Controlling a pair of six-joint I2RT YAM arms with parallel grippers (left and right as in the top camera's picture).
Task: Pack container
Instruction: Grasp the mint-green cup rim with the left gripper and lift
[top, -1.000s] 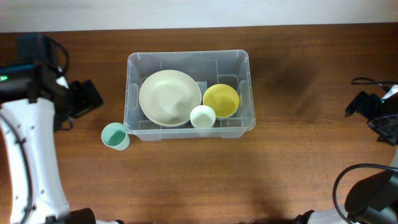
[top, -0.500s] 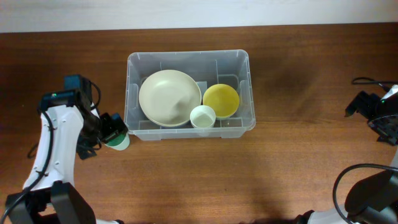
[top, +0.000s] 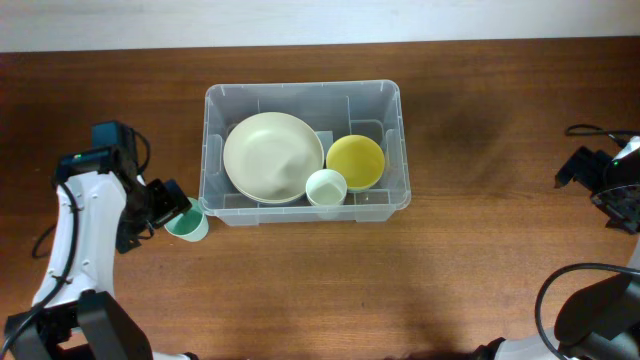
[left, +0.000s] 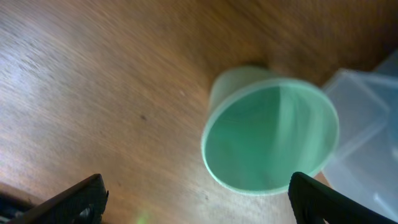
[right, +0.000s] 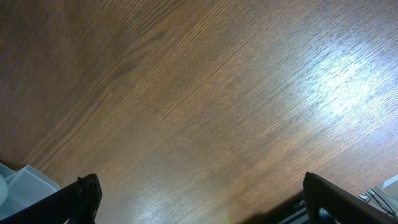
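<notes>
The clear container (top: 214, 100) sits at the table's middle and holds a large cream bowl (top: 266, 157), a yellow bowl (top: 355, 161) and a small white cup (top: 326, 187). A mint green cup (top: 189, 226) stands upright on the table just outside the container's front left corner. My left gripper (top: 170, 206) is open and hovers right over the green cup (left: 270, 137), whose mouth fills the left wrist view between the spread fingers (left: 199, 202). The container's corner (left: 367, 124) shows beside it. My right gripper (top: 590, 175) is open and empty at the far right edge.
Black cables (top: 590, 131) lie at the right edge near the right arm. The right wrist view shows bare wood (right: 205, 106) and a bit of the container's corner (right: 18, 183) at the lower left.
My left arm came down toward the green cup and now hovers over it. The cup, the container and the right arm have not moved.
</notes>
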